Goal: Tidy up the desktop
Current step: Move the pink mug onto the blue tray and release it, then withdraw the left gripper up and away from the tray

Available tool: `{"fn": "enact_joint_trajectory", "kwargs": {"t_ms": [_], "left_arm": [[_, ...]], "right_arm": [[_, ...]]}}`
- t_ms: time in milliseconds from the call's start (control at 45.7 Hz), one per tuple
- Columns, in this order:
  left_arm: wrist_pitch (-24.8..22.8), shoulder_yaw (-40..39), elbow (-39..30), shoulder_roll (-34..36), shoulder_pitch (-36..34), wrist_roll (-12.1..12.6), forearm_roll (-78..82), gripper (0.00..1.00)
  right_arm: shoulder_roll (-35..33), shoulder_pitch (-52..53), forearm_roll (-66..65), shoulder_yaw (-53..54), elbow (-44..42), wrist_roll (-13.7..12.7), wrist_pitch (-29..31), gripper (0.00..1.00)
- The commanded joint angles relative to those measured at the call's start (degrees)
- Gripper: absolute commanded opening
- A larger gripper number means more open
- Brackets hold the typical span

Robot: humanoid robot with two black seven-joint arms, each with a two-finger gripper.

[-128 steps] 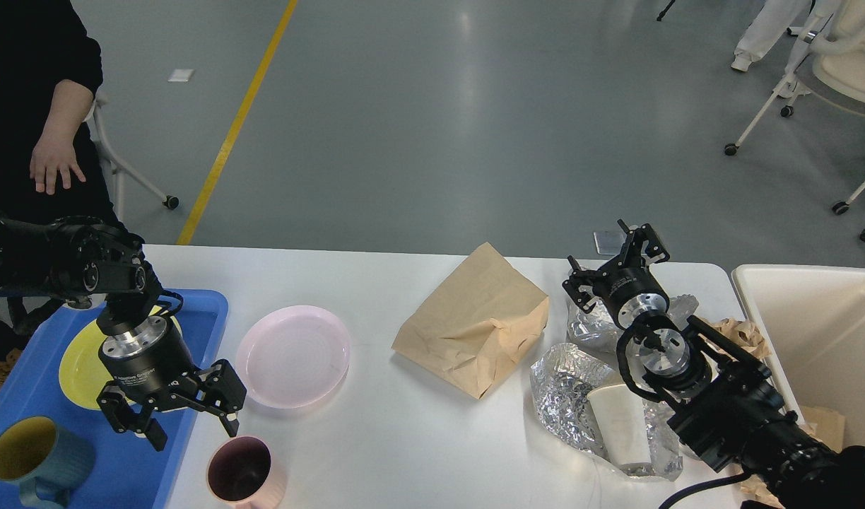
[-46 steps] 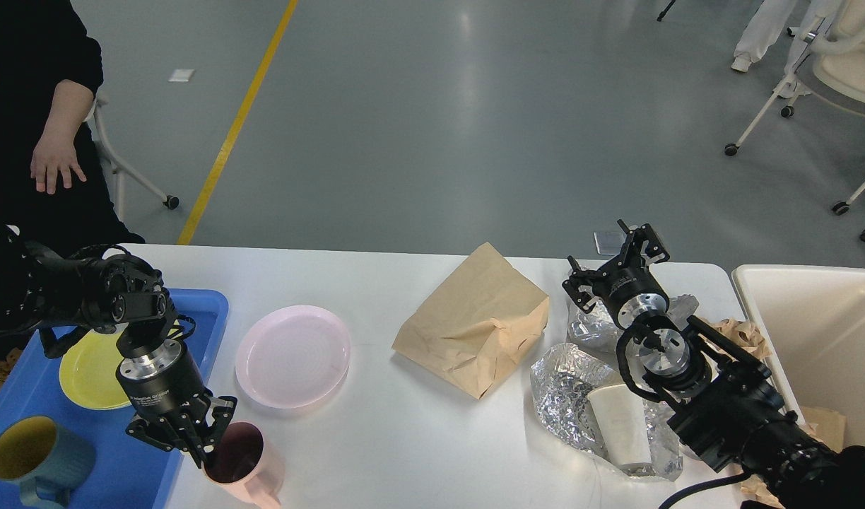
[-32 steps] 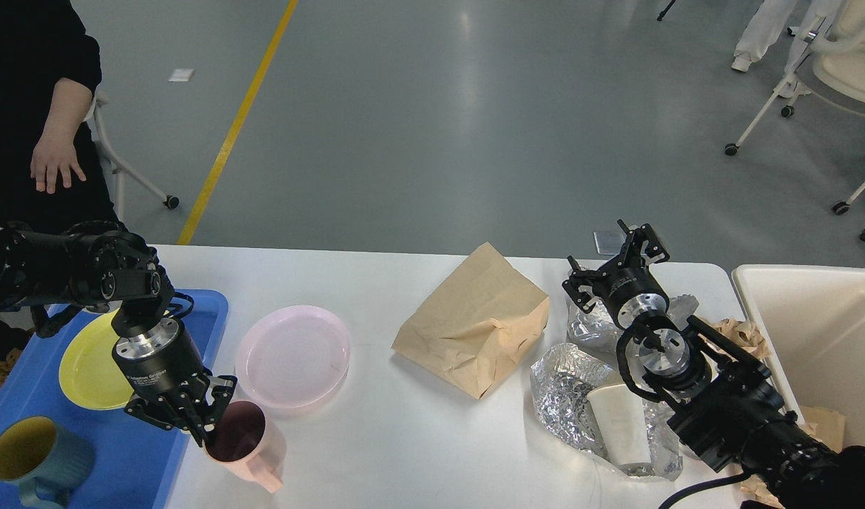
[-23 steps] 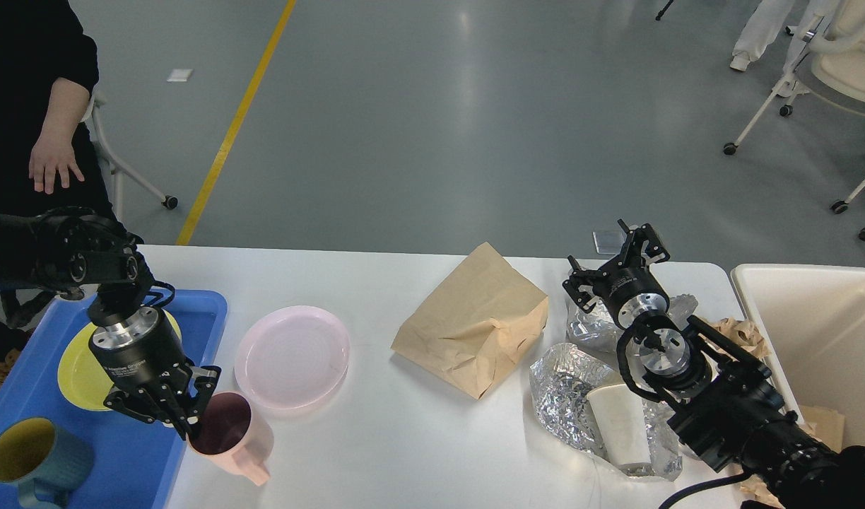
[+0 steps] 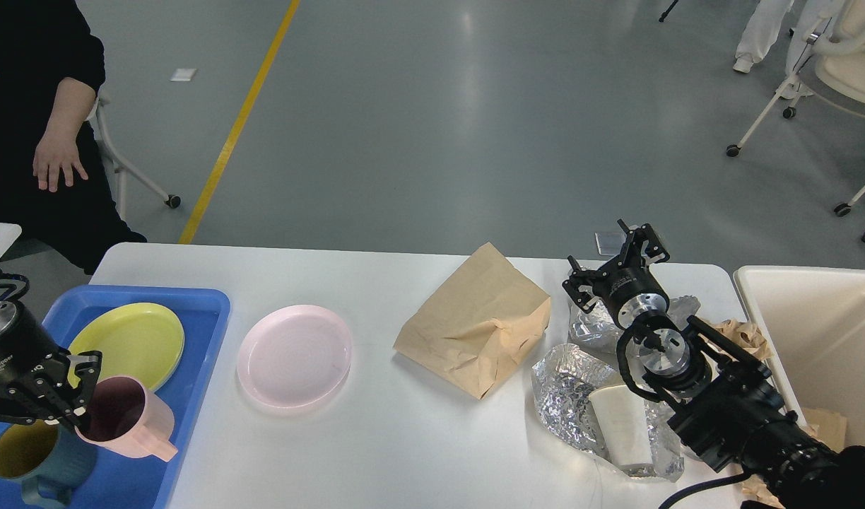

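Black fingers of the left gripper (image 5: 75, 406) pinch the rim of a pink mug (image 5: 128, 418), which hangs tilted over the blue tray (image 5: 199, 367) with its handle pointing down and toward the desktop edge; its dark inside looks empty. Just beside it in the tray, at the near corner, stands a blue-grey mug (image 5: 30, 459) with a yellow inside, also empty as far as can be seen, and behind them a yellow plate (image 5: 132, 339) lies flat in the tray with nothing on it. Outside the tray, a pink plate (image 5: 295, 355) sits bare on the desktop (image 5: 376, 438), the big white surface under everything. Further right lies a crumpled brown paper bag (image 5: 475, 329), then crinkled foil (image 5: 563, 396) holding a white paper cup (image 5: 616, 424) on its side. The right gripper (image 5: 620, 265) hovers above the foil with fingers spread, holding nothing. At the far right stands a cream bin (image 5: 814, 332) with brown paper (image 5: 740, 332) at its edge
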Motion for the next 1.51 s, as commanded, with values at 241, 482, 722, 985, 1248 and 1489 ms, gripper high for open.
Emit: {"fn": "enact_joint_trajectory", "kwargs": {"t_ms": [241, 482, 722, 985, 1248, 1489], "left_arm": [[0.0, -0.7, 2.9, 0.2, 3.8, -0.6, 0.0, 0.0], [0.0, -0.9, 5.0, 0.2, 7.0, -1.1, -0.3, 0.0], [0.0, -1.0, 6.6, 0.1, 9.5, -1.8, -0.4, 0.0], [0.0, -1.4, 9.0, 0.1, 11.8, -3.0, -0.6, 0.0], [0.0, -3.3, 10.2, 0.0, 13.9, -2.9, -0.5, 0.02], [0.0, -3.9, 10.4, -0.3, 14.4, -3.1, -0.6, 0.26]], "right_arm": [[0.0, 0.0, 0.0, 0.0, 0.0, 0.0, 0.0, 1.0], [0.0, 0.0, 0.0, 0.0, 0.0, 0.0, 0.0, 1.0], [0.0, 0.0, 0.0, 0.0, 0.0, 0.0, 0.0, 1.0], [0.0, 0.0, 0.0, 0.0, 0.0, 0.0, 0.0, 1.0], [0.0, 0.0, 0.0, 0.1, 0.0, 0.0, 0.0, 1.0], [0.0, 0.0, 0.0, 0.0, 0.0, 0.0, 0.0, 1.0]]}}
